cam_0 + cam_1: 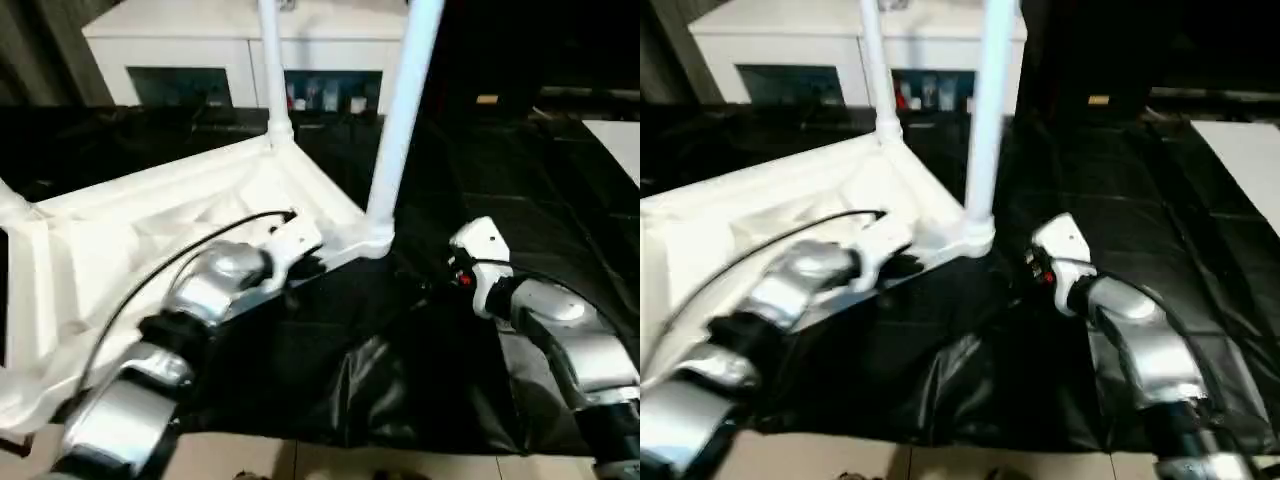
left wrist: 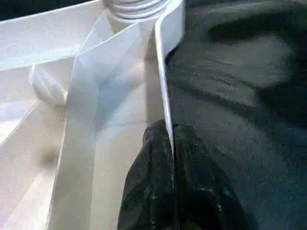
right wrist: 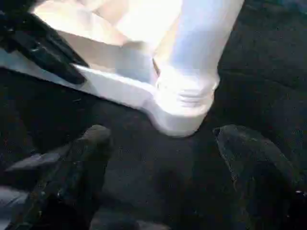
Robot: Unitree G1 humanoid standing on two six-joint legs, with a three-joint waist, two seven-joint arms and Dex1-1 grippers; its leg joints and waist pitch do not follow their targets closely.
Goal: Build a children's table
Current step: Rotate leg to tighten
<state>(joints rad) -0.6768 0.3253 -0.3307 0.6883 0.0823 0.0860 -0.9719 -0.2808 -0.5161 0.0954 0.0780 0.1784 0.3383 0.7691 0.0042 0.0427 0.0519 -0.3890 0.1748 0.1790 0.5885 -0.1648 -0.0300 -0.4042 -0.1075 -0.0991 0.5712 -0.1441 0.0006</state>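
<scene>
White plastic tabletop (image 1: 150,215) lying underside-up on black-covered surface (image 1: 1110,180). Your left claw (image 2: 170,158) pinching its rim, likely steadying it. Leg (image 1: 405,110) standing in corner socket; your right claw (image 3: 163,163) gaping wide beside it.

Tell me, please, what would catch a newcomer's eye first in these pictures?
The upturned white tabletop lies on black sheeting, two white legs standing up from its corner sockets. The left gripper pinches its thin rim, while the right gripper gapes open beside the near leg's socket.
</scene>
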